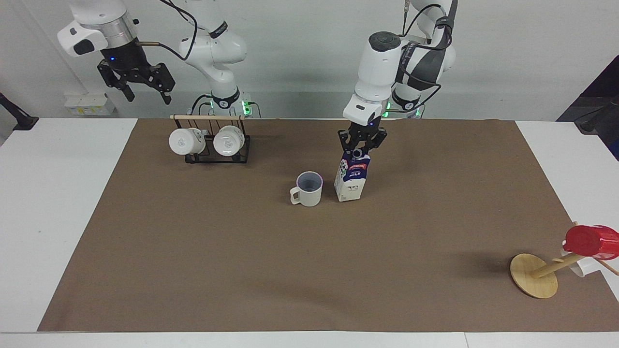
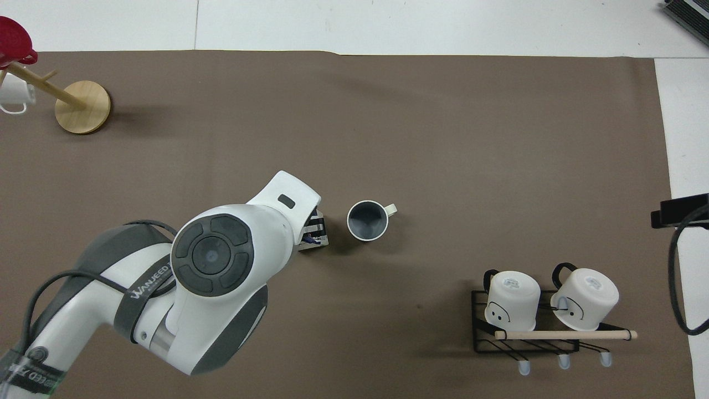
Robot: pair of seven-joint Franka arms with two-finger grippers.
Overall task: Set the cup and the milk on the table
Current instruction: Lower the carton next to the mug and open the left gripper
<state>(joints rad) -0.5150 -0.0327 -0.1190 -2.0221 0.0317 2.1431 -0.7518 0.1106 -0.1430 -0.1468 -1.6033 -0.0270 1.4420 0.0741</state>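
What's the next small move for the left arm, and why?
Probably open the left pincer and lift straight up. The milk stands about upright beside the cup, its base seemingly on the mat, with the pincer shut on its top. The right pincer waits up over the table's edge by the rack.

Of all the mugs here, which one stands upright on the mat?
The cream-beige cup beside the milk carton, mouth up. The two white mugs hang tipped on the black rack.
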